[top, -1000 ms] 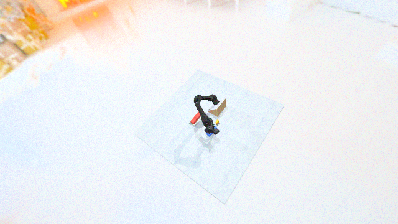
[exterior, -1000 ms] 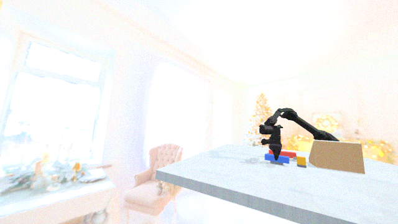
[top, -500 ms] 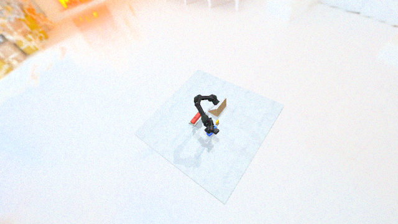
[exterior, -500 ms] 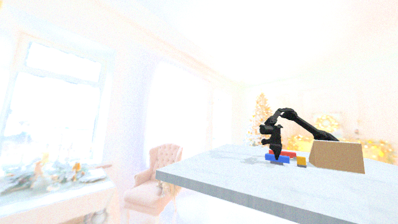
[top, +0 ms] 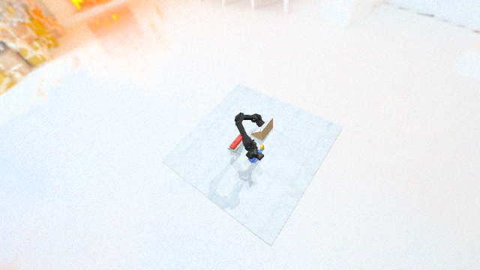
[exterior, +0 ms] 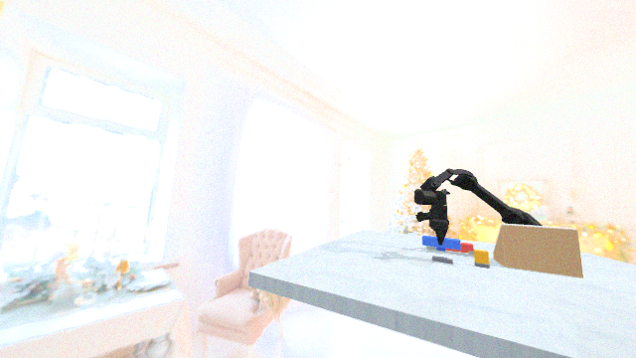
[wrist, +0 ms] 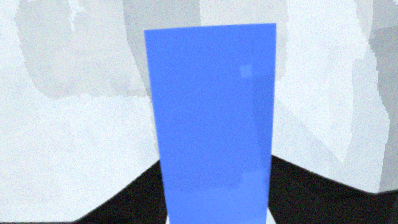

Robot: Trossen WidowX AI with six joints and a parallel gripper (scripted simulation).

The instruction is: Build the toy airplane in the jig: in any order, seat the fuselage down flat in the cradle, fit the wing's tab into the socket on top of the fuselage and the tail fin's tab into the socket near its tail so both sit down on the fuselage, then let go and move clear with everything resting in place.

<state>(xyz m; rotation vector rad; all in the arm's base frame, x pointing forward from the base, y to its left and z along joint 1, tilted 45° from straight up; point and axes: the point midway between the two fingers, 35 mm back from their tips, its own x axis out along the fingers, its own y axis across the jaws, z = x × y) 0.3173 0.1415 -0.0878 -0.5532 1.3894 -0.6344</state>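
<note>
My gripper (top: 255,156) (exterior: 440,240) (wrist: 211,161) points straight down at the table and is shut on the blue wing (top: 253,160) (exterior: 451,243) (wrist: 212,110). The wing is a long flat blue slab, held a little above the table. In the wrist view it fills the middle, with my dark fingers at both lower sides. The red fuselage (top: 235,142) (exterior: 466,247) lies flat just behind the wing. The small yellow tail fin (top: 262,147) (exterior: 481,258) stands to the right of it. A low dark grey piece (exterior: 442,259) lies beneath the wing; I cannot tell whether it is the jig.
A tan wedge-shaped box (top: 264,130) (exterior: 539,250) stands on the pale table (top: 292,180) (exterior: 397,283) to the right of the parts, beside the arm's base. The table's front edge drops off close to the camera in the exterior view.
</note>
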